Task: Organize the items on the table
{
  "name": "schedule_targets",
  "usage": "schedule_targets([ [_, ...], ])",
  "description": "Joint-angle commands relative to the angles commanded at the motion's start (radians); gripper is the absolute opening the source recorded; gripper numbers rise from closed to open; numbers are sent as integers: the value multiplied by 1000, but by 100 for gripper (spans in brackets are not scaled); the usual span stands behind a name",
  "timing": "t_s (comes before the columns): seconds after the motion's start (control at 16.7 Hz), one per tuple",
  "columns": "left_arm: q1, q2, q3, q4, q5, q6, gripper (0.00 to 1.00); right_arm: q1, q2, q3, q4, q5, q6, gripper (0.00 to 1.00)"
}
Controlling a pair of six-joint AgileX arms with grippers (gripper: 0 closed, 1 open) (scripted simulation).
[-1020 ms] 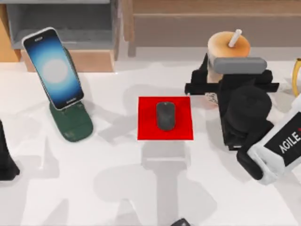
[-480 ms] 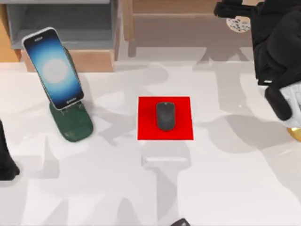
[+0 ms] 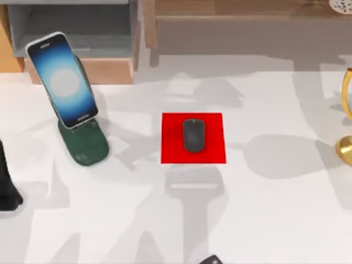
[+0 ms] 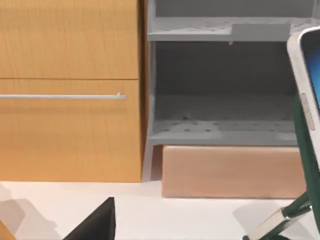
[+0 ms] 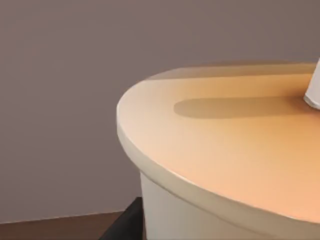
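Nearest us, our left arm (image 3: 6,187) sits parked at the table's (image 3: 275,220) left edge; claw state: cannot tell. Mid-table, mouse (image 3: 193,135) lies on red mat (image 3: 212,154). Farther left, smartphone (image 3: 62,80) leans on green stand (image 3: 83,144). Right wrist camera sits close against bubble-tea cup (image 5: 225,155); we cannot tell that claw's state.

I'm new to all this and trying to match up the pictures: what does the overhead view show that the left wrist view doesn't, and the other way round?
From above: a dark grey mouse lying on a red mat, a gold object at the table's right edge, and the broad white table.

From the left wrist: a wooden cabinet front with a long metal handle.

In both: the smartphone leaning on its green stand, and the grey shelf unit behind it.
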State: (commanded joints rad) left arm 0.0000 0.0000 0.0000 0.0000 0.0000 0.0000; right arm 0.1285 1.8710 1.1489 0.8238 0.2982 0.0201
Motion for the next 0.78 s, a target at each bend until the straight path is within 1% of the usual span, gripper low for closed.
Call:
schedule_targets([
  [0.24,0,0,0,0,0,0,100,-47,44,116,-145,-119,-8,0],
  [0.42,0,0,0,0,0,0,100,-66,70,180,-210,-186,-16,0],
  [0.54,0,0,0,0,0,0,100,-72,80,202,-228,-209,-19,0],
  [0.78,0,0,0,0,0,0,100,-73,81,204,-231,-212,-19,0],
])
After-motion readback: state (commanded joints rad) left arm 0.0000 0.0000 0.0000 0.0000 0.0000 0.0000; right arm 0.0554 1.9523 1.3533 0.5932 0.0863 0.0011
